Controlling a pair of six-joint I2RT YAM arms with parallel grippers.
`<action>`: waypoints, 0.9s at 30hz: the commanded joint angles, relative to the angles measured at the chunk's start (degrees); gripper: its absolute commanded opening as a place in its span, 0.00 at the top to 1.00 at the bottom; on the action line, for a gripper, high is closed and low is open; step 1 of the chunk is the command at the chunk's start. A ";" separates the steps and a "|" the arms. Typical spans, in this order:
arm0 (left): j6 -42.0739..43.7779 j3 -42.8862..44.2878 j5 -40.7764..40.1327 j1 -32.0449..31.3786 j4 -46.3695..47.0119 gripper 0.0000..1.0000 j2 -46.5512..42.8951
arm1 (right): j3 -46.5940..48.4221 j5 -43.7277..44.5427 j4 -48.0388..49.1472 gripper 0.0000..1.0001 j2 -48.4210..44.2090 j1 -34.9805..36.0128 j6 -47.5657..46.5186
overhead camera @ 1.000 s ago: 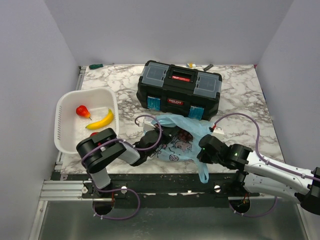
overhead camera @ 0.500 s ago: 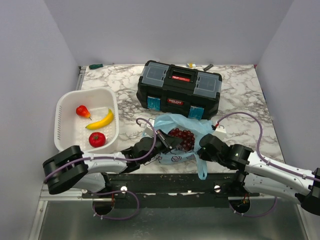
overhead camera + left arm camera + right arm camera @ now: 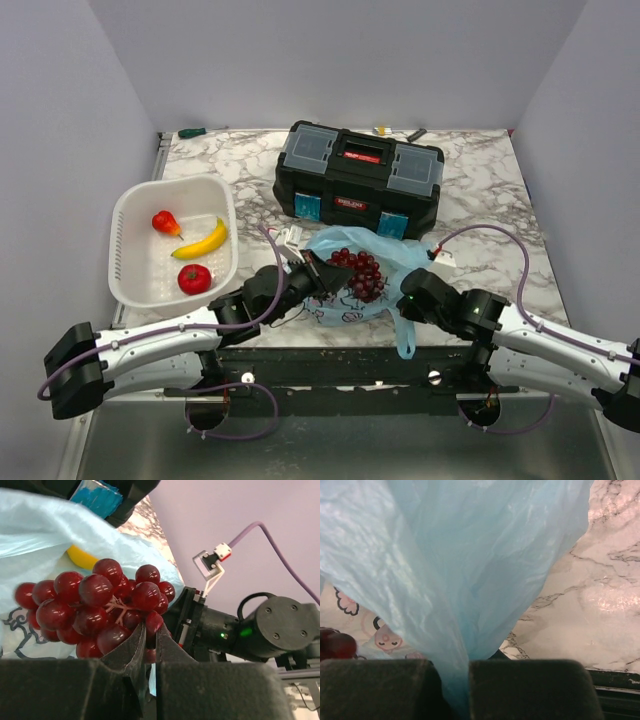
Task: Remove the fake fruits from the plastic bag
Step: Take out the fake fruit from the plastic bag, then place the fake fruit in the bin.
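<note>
A dark red grape bunch (image 3: 358, 273) (image 3: 100, 610) hangs lifted above the mouth of the light-blue plastic bag (image 3: 385, 255) (image 3: 450, 565), with my left gripper (image 3: 322, 276) (image 3: 150, 636) shut on its near edge. A yellow-orange fruit (image 3: 82, 559) peeks out inside the bag behind the grapes. My right gripper (image 3: 412, 300) (image 3: 468, 667) is shut on the bag's front edge, pinching the film. A yellow banana (image 3: 201, 241) and a red tomato (image 3: 194, 279) lie in the white basket (image 3: 128, 290) on the left.
A small red pear-shaped fruit (image 3: 165, 222) is also in the basket. A black toolbox (image 3: 360, 180) stands just behind the bag. A green-handled tool (image 3: 192, 132) and small items (image 3: 398, 131) lie along the table's back edge.
My left arm has stretched out low along the front edge and raised the grape bunch up out of the bag's mouth. The right gripper has kept its hold on the bag.
</note>
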 commanded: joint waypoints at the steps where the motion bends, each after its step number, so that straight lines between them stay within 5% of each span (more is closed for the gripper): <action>1: 7.49 3.67 3.89 -0.26 -4.19 1.00 -5.33 | -0.99 2.71 -1.57 0.99 -1.29 0.34 1.46; 13: 22.71 18.20 -6.62 5.62 -32.63 1.00 -16.19 | -1.61 1.89 -1.94 0.99 -3.24 0.34 1.28; 20: 33.18 27.59 -9.25 23.04 -49.66 1.00 -16.12 | -1.55 1.71 -1.89 0.99 -3.92 0.34 0.86; 27: 35.77 30.14 -16.08 39.47 -52.16 1.00 -12.07 | -2.28 1.31 -0.90 0.99 -4.38 0.34 0.66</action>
